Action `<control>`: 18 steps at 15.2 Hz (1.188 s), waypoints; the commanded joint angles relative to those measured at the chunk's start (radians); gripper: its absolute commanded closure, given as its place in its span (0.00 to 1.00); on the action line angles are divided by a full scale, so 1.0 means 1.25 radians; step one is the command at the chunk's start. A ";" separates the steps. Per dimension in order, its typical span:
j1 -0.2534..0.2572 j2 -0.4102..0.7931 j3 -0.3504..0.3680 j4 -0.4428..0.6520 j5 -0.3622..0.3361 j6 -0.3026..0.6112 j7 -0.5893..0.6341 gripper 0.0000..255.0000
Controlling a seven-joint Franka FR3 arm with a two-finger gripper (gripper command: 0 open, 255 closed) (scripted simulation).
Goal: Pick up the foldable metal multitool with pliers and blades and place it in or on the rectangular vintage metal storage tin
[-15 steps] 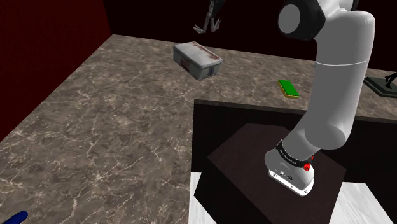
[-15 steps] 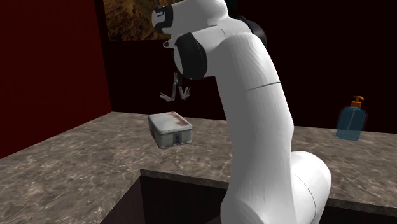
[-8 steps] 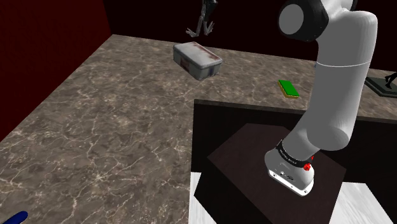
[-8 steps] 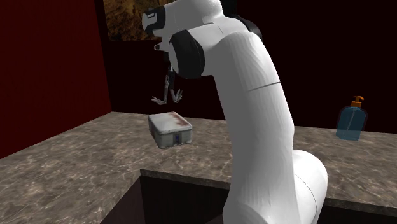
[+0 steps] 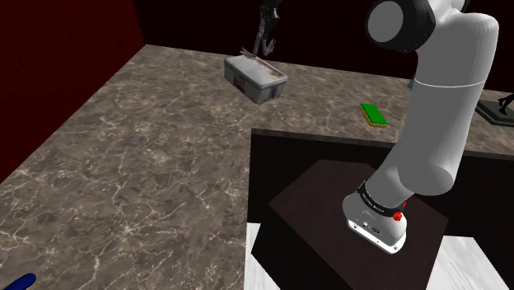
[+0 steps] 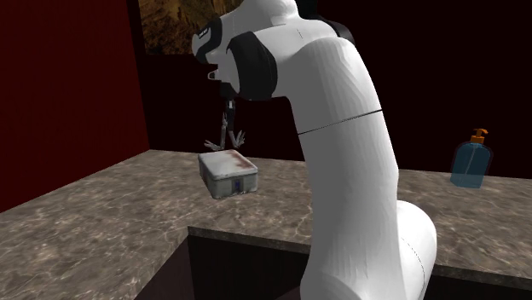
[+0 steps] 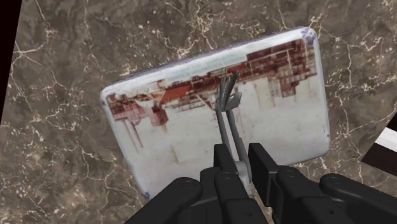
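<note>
A whitish rectangular tin [image 5: 257, 76] with red-brown printed marks on its lid [image 7: 191, 121] lies on the marble counter, also visible as the tin [image 6: 228, 173] near the back wall. My gripper [image 7: 240, 160] is shut on a grey metal multitool [image 7: 228, 105], which hangs straight down from the fingers over the middle of the lid. In the side views the multitool [image 6: 225, 136] dangles with its splayed ends just above the tin's top, and I cannot tell whether they touch. The multitool [image 5: 262, 41] hangs below the gripper [image 5: 268, 11].
A small green block [image 5: 373, 115] lies on the counter beside the dark stand [image 5: 346, 206]. A blue soap bottle [image 6: 471, 160] stands at the second exterior view's right. A blue object [image 5: 16, 282] pokes in at the shoulder view's lower left. Dark red walls bound the counter.
The gripper has come down with the multitool and shifted over the tin; the tool's ends now hang just above the lid. The tin has not moved.
</note>
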 commanded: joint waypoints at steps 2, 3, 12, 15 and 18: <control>0.007 -0.007 0.001 -0.043 -0.002 0.037 -0.001 1.00; 0.009 -0.008 0.001 -0.056 -0.003 0.048 -0.002 1.00; 0.012 -0.010 0.001 -0.079 -0.003 0.070 -0.004 1.00; 0.012 -0.010 0.001 -0.079 -0.003 0.069 -0.004 0.00; 0.012 -0.010 0.001 -0.079 -0.003 0.070 -0.003 0.00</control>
